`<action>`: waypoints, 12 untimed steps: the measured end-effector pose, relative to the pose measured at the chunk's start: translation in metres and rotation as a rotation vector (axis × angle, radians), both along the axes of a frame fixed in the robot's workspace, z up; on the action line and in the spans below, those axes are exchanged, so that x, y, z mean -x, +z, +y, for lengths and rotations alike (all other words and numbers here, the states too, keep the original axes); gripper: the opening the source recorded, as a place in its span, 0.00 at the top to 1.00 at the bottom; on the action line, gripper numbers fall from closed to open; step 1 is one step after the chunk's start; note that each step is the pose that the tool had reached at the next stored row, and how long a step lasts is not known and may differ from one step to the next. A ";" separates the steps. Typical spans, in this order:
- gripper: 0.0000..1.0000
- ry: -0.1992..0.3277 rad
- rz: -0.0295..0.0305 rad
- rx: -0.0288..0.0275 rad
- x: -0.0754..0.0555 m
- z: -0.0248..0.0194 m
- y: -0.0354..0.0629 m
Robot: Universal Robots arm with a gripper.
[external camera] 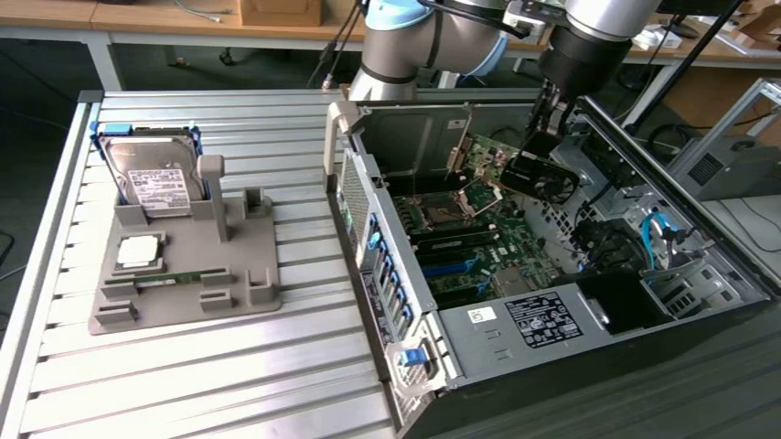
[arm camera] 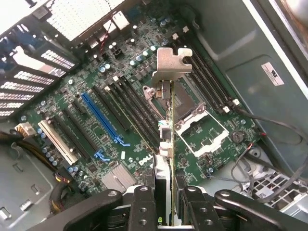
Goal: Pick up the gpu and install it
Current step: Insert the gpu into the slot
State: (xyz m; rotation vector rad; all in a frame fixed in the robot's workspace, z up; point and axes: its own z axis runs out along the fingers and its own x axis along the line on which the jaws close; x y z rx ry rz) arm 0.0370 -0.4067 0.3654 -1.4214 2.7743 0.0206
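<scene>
The claw is closed narrowly on the gpu, which hangs edge-on from it inside the open computer case. The motherboard lies directly beneath the claw.

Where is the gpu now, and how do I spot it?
Find the open computer case on the exterior view's right. Inside it, above the green motherboard, the gripper grips the gpu: a thin card with a black cooler and silver bracket. It alone hangs tilted off the board.
</scene>
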 end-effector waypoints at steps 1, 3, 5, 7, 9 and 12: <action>0.73 0.012 0.0000 -0.0001 0.000 0.0000 -0.0001; 0.73 0.026 0.0000 0.0000 0.000 0.0000 -0.0001; 0.73 0.038 0.0000 0.0000 0.000 0.0000 -0.0002; 0.73 0.049 0.0000 -0.0001 0.000 0.0000 -0.0002; 0.73 0.058 -0.0001 0.0000 0.000 -0.0001 -0.0003; 0.73 0.070 0.0000 0.0012 0.000 -0.0001 -0.0003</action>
